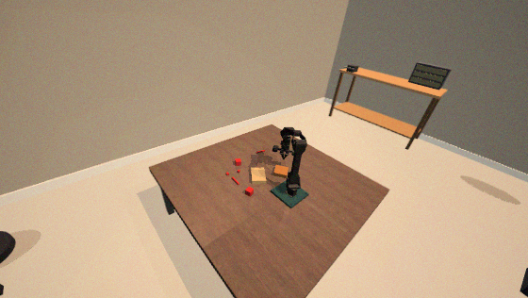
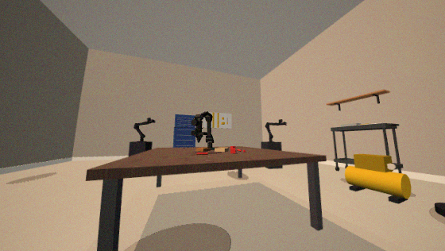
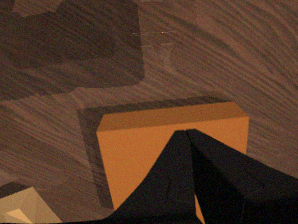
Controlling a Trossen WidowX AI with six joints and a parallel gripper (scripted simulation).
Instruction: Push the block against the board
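Note:
An orange block (image 1: 281,171) (image 2: 203,149) (image 3: 135,150) lies flat on the table, in front of the arm's base. A pale wooden board (image 1: 258,175) (image 2: 221,149) (image 3: 30,202) lies flat beside it. Bare table shows between them in the top view, so they are apart. In the wrist view only a corner of the pale board shows, at the lower left. My gripper (image 1: 284,157) (image 2: 199,140) (image 3: 184,140) is shut and empty, with its fingertips pointing down above the orange block. The fingers hide part of the orange block in the wrist view.
Beyond the pale board are a red cube (image 1: 238,161), a red rod (image 1: 235,180) and small red bits. Another red cube (image 1: 249,191) lies nearer the green base plate (image 1: 278,191). A second red rod (image 1: 260,151) lies farther back on the brown table (image 1: 330,189).

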